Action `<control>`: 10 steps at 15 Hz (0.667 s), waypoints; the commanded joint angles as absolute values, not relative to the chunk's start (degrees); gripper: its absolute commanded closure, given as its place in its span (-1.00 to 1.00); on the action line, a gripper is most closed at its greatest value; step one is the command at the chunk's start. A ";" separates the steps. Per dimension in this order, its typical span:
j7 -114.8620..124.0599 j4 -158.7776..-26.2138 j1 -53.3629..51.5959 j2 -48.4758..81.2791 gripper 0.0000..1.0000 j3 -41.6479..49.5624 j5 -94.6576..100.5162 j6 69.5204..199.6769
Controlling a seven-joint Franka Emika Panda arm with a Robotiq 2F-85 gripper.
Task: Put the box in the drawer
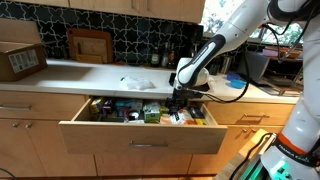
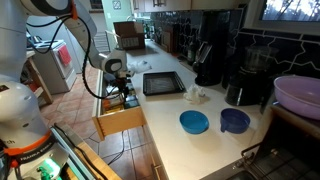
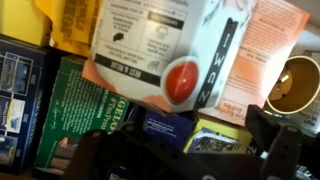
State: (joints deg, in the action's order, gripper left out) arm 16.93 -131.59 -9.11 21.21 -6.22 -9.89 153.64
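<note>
A white box with black print and a red circle (image 3: 165,50) lies tilted on top of other packages inside the open drawer (image 1: 145,138). The drawer also shows in an exterior view (image 2: 120,122). My gripper (image 3: 190,150) hangs just above the drawer's contents, and its dark fingers stand apart at the bottom left and right of the wrist view with nothing between them. In both exterior views the gripper (image 1: 178,100) (image 2: 122,92) reaches down into the right part of the drawer. The white box can be made out just below the gripper in the first exterior view.
The drawer is packed with several green, blue, yellow and orange packages (image 3: 90,110). A cardboard box (image 1: 20,60) sits on the counter's left end. A dark tray (image 2: 163,83), two blue bowls (image 2: 194,122) and a coffee maker (image 2: 208,62) stand on the counter.
</note>
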 commanded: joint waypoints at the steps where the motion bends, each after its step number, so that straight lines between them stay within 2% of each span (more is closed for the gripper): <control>1: 6.24 -134.29 -5.30 19.91 -1.00 -10.04 -13.45 154.52; 5: 0.88 -134.08 -3.20 18.39 -1.00 -11.61 -15.57 147.45; 10: 14.17 -132.97 -8.39 14.16 -1.00 -5.08 -4.86 138.98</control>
